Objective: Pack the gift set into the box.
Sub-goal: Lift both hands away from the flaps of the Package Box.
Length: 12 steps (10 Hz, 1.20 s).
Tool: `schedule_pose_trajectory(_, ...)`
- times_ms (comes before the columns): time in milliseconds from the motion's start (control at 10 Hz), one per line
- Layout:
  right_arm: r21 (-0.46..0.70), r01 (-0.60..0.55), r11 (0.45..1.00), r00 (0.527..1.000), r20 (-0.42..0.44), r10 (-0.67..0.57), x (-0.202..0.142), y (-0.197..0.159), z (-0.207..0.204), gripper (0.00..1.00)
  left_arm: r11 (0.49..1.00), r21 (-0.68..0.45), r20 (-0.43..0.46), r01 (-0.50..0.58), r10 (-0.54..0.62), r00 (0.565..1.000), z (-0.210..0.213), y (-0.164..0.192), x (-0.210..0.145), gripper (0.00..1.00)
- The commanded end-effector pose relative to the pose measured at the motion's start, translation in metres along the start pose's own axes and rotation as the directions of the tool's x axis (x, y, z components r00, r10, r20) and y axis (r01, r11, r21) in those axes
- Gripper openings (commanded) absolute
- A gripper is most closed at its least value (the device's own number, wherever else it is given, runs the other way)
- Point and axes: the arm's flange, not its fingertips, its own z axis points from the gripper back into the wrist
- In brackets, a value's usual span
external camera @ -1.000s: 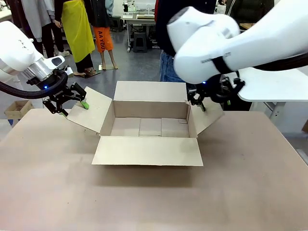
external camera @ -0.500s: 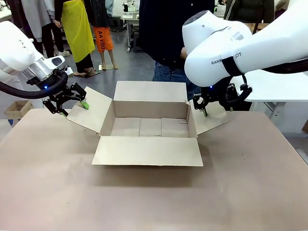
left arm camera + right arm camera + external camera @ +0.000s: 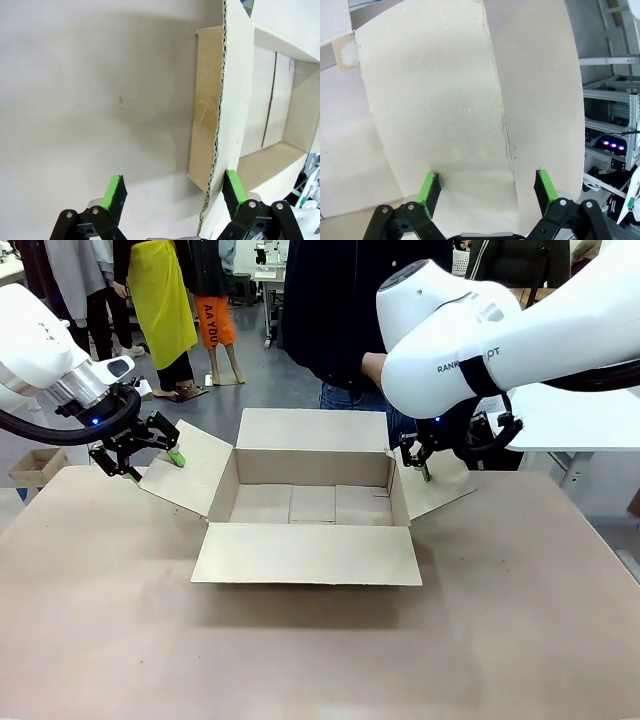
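The left gripper (image 3: 152, 464) is straddling the left flap (image 3: 190, 478) of the box (image 3: 310, 552) – jaws spread wide. The right gripper (image 3: 487, 185) is hanging at the right flap (image 3: 445, 488) (also wide)

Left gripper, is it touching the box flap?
Cannot tell. Left wrist view: the box flap runs inside the open left gripper, close beside one pad; no plain gap or contact.

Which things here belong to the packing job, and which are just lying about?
Job: box, flaps spread; left gripper, open astride its left flap; right gripper, open at its right flap.
Lying about: small carton on the floor, far left; white side table at right.
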Motion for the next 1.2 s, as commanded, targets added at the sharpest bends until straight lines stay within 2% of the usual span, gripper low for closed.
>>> schedule_pose_trajectory(0, -0.024, 0.023, 0.999, 1.000, 0.019, -0.022, 0.0020, 0.0012, 0.0010, 1.00, 1.000, 0.014, 0.007, -0.009, 0.008, 1.000, 0.0018, -0.0008, -0.0016, 1.00)
schedule_pose_trajectory(1100, -0.024, 0.023, 0.999, 1.000, 0.019, -0.022, 0.0020, 0.0012, 0.0010, 1.00, 1.000, 0.014, 0.007, -0.009, 0.008, 1.000, 0.0018, -0.0008, -0.0016, 1.00)
